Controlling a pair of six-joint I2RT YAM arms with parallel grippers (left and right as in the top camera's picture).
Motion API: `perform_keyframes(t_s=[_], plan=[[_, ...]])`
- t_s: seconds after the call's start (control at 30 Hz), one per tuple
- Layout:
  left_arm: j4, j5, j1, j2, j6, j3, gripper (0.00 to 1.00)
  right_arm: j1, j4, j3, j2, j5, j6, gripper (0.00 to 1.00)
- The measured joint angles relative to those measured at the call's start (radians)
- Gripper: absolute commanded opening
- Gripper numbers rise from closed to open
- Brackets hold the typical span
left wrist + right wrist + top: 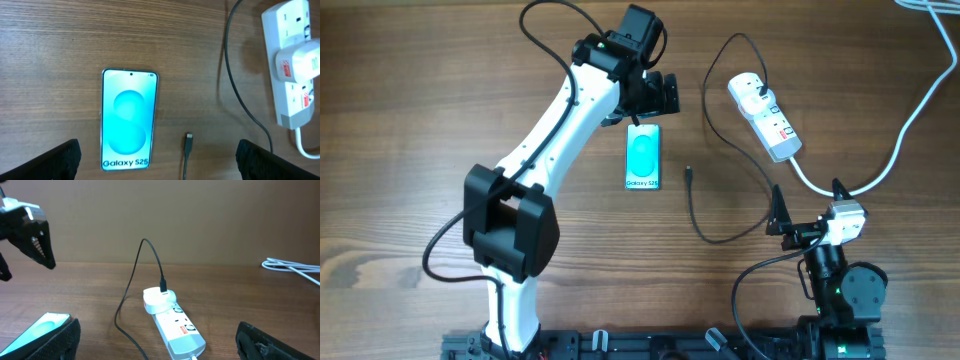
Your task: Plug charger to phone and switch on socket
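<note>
Only the overhead view caught the whole layout. The phone [643, 158] lay flat mid-surface with its teal screen up. The power strip [765, 116] sat diagonally off to its right, well apart, and the charger cable [697, 222] looped between the two. Its connector tip [689, 173] sat loose on the wood just right of the phone's lower corner, near but not touching. The other end ran into a white adapter [748, 88] seated in the strip's far end.

The left wrist view gave more clearly what overhead also showed: "Galaxy S25" readable along the phone's bottom edge, and red labels on the strip. Switch position, couldn't tell. The right wrist view showed the cable arching up off the adapter before dropping to the surface [420, 120], which looked flat from above.

The left jaws hung in the air by the phone, wide apart and holding nothing, with their fingers [62, 159] at the bottom corners of that wrist view. The right jaws were spread wide too and empty, down at the front right with the strip ahead of them.

Room-wise, there was bare wood left of the phone and a clear gap around the tip. The thick white cord [910, 130] swept off the strip's near end and out past the upper right edge.
</note>
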Motion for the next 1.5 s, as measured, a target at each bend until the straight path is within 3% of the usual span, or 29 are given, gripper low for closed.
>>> perform_keyframes(t_s=[0.53, 1.03, 1.5], plan=[[0.087, 0.016, -0.068, 0.097, -0.082, 0.000, 1.00, 0.000, 0.000, 0.000, 0.000, 0.000, 0.000, 1.00], [0.087, -0.136, -0.122, 0.192, -0.097, 0.000, 1.00, 0.000, 0.000, 0.000, 0.000, 0.000, 0.000, 1.00], [-0.050, -0.120, -0.051, 0.197, -0.010, 0.000, 1.00, 0.000, 0.000, 0.000, 0.000, 0.000, 0.000, 1.00]])
